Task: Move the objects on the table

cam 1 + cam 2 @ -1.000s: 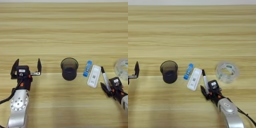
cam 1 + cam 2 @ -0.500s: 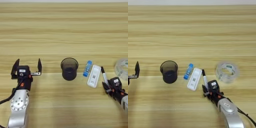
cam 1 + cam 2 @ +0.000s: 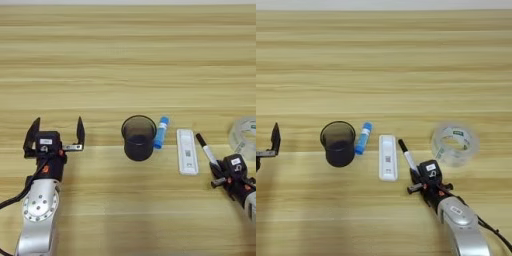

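A dark translucent cup (image 3: 138, 138) stands upright near the middle of the table (image 3: 125, 60). A blue glue stick (image 3: 161, 132) lies just to its right. Further right lie a flat white device (image 3: 187, 158) and a thin white marker (image 3: 206, 150), whose black cap points away from me. My right gripper (image 3: 420, 179) sits at the marker's near end, touching or almost touching it. My left gripper (image 3: 56, 133) is held open above the table well left of the cup, with nothing between its fingers.
A clear tape roll (image 3: 454, 144) lies flat to the right of the marker, close to the right arm. The far half of the table shows bare wood.
The right gripper has shifted very slightly at the marker's near end. The glue stick has moved closer to the cup, and the white device and the marker have turned a little; the cup, the tape roll and the left arm lie where they were.
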`<act>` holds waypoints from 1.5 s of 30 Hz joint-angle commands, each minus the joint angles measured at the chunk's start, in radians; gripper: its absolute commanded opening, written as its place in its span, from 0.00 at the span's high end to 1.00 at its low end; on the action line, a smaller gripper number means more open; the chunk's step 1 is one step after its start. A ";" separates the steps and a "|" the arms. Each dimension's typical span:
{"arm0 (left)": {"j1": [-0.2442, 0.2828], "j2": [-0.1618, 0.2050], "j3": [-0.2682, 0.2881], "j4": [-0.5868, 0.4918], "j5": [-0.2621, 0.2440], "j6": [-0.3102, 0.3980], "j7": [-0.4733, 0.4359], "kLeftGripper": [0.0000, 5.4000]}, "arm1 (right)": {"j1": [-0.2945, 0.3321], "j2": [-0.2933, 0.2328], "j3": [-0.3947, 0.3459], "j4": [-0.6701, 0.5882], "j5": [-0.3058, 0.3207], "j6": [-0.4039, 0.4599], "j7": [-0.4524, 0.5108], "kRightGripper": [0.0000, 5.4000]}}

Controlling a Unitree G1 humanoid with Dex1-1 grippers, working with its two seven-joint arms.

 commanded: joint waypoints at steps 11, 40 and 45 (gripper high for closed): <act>0.005 -0.013 -0.012 -0.021 0.018 0.018 0.016 0.00 | 0.064 0.001 -0.034 -0.087 -0.007 0.030 -0.043 0.86; 0.005 -0.038 -0.031 -0.027 0.044 0.024 0.036 0.00 | 0.062 -0.070 0.018 -0.620 -0.009 0.256 0.023 0.86; 0.002 -0.044 -0.037 -0.026 0.049 0.026 0.042 0.00 | 0.005 -0.126 0.044 -0.651 -0.025 0.294 0.070 0.86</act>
